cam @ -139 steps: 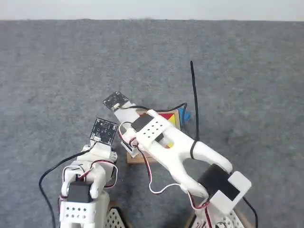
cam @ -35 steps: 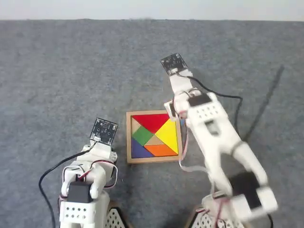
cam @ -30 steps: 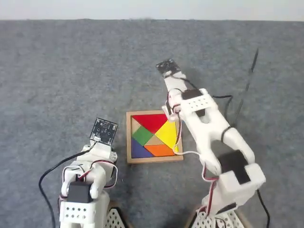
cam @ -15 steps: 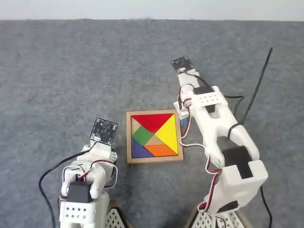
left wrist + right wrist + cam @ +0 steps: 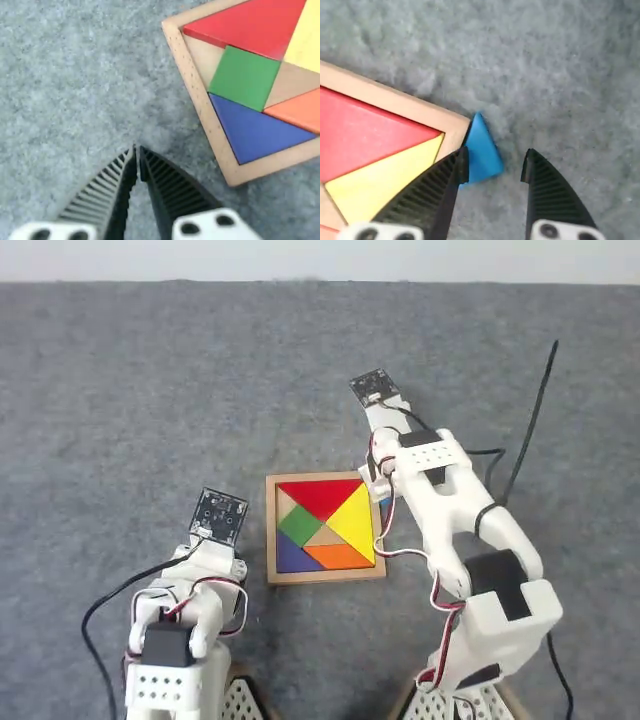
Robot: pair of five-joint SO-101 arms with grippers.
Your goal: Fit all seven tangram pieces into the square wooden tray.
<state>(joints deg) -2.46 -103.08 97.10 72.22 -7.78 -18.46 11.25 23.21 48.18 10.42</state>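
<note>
Just outside the tray's [image 5: 325, 578] far right corner, a small light blue triangle [image 5: 481, 152] lies flat on the carpet [image 5: 150, 390], one edge against the outer face of the wooden rim. The right gripper [image 5: 495, 157] hangs over it with its jaws spread. One finger [image 5: 447, 182] is at the triangle's tray-side edge, over the rim corner, and the other [image 5: 542, 187] is over bare carpet on the triangle's far side, so the piece sits between them. Whether either finger touches the piece cannot be told, and nothing is gripped.

Inside the tray a red triangle [image 5: 322, 496] fills the far side and a yellow triangle [image 5: 355, 525] the right side, the two meeting along a diagonal. A green square [image 5: 299, 526] sits left of centre, standing on a corner. A dark blue triangle [image 5: 289, 556] takes the near left corner, and an orange piece [image 5: 335, 556] runs along the near rim beside it. Two tan patches remain, one against the left rim beside the red triangle and one at the centre. Whether they are bare tray floor or plain wooden pieces cannot be told.

Off the tray's left rim, near its near left corner, the left gripper [image 5: 136, 150] is over carpet, jaws pressed together and holding nothing, apart from the wood.
</note>
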